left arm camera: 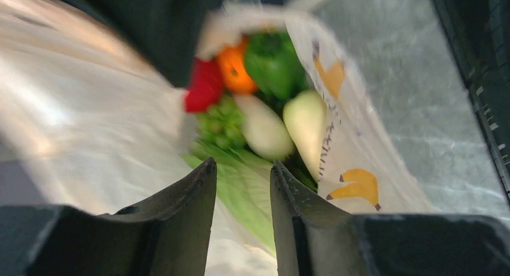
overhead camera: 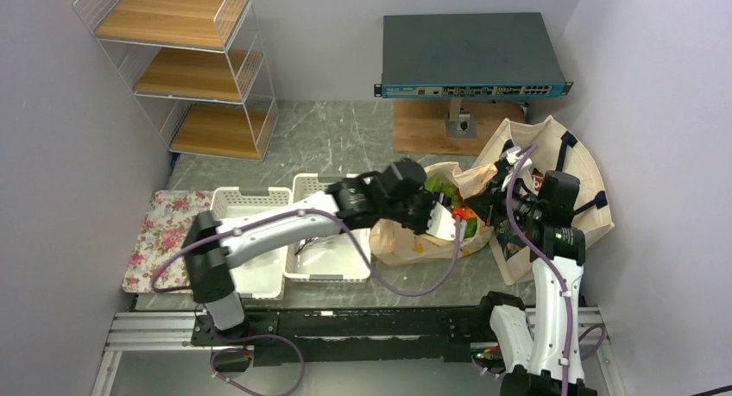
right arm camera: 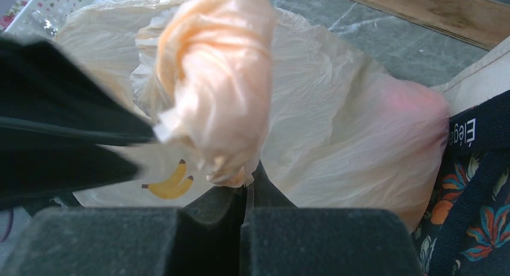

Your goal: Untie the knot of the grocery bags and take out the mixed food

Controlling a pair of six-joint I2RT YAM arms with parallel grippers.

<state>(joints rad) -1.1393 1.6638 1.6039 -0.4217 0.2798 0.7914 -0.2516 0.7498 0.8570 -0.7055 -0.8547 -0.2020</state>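
The left pincer [left arm camera: 243, 163] hangs parted at the plastic bag [left arm camera: 343, 125]'s open rim, with blurred food [left arm camera: 264, 131] crowding inside. The right pincer [right arm camera: 246, 189] pinches the bunched top [right arm camera: 213, 89], its tips hidden.

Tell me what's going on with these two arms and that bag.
The right gripper is shut on the bunched top of the peach plastic bag, pinching it. The bag's mouth is open, and the left gripper hovers over it, open and holding nothing. Inside the bag you can see an orange, green grapes and white radishes.
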